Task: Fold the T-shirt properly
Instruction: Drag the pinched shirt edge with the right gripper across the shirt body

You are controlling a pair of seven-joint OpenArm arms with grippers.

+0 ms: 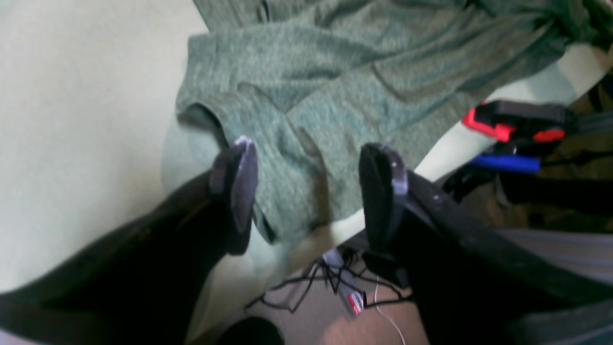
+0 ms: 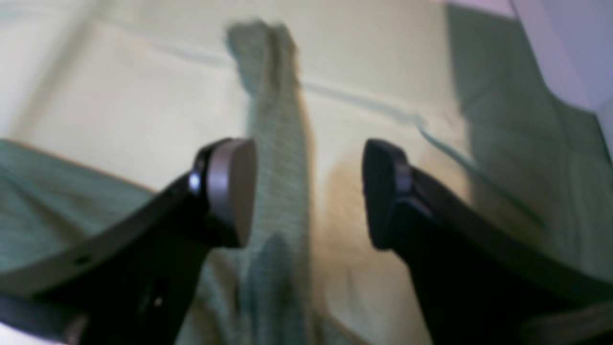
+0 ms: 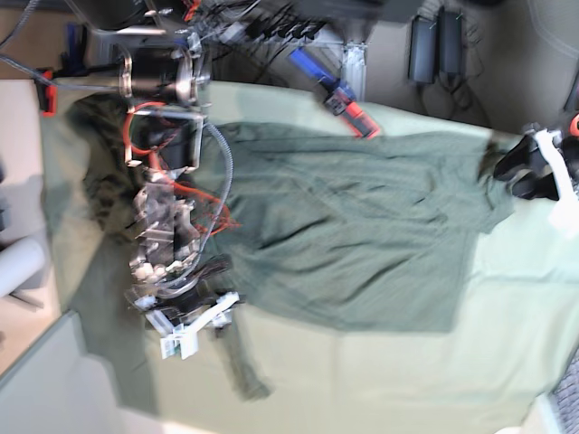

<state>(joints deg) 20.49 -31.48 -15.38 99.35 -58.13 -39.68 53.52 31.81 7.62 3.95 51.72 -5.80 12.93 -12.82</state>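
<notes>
Both grippers open over the T-shirt

The right gripper [image 2: 309, 191] has its jaws apart, clamped on nothing, above a narrow strip of the T-shirt [image 3: 353, 235] (blurred in its wrist view). The left gripper [image 1: 306, 191] also stands spread, straddling a sleeve at the table edge. The shirt lies spread across the pale green tablecloth [image 3: 507, 362].
</notes>
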